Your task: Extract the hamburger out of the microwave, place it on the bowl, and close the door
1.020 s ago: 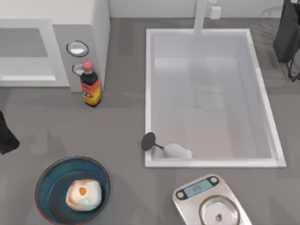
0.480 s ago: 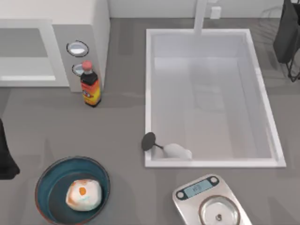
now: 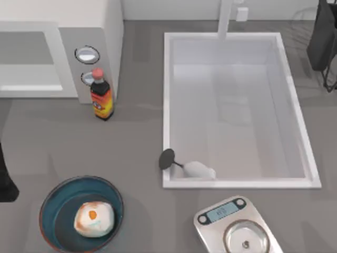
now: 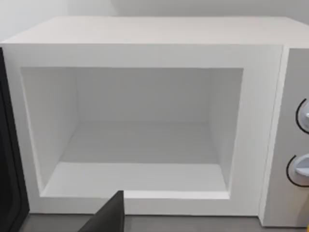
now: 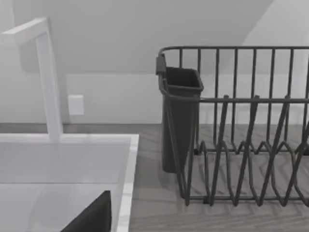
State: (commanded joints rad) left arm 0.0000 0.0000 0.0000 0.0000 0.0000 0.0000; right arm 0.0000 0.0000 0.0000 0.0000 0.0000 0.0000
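1. The left tool [image 3: 4, 179] sits at the table's [image 3: 137, 142] left edge; its opening cannot be told.
2. The hamburger [image 3: 94, 219] lies in the bowl [image 3: 52, 203], long axis slanting.
3. The microwave [image 4: 145, 121] cavity stands open.

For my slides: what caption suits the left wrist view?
Open microwave, its cavity bare, with the left gripper's dark fingertip below the opening.

The microwave [image 4: 145, 63] is seen head-on with its cavity laid open and bare white walls inside. Two round dials [image 4: 301, 145] are partly shown on the grey panel beside the opening. A dark gripper finger [image 4: 108, 217] is seen below the cavity.
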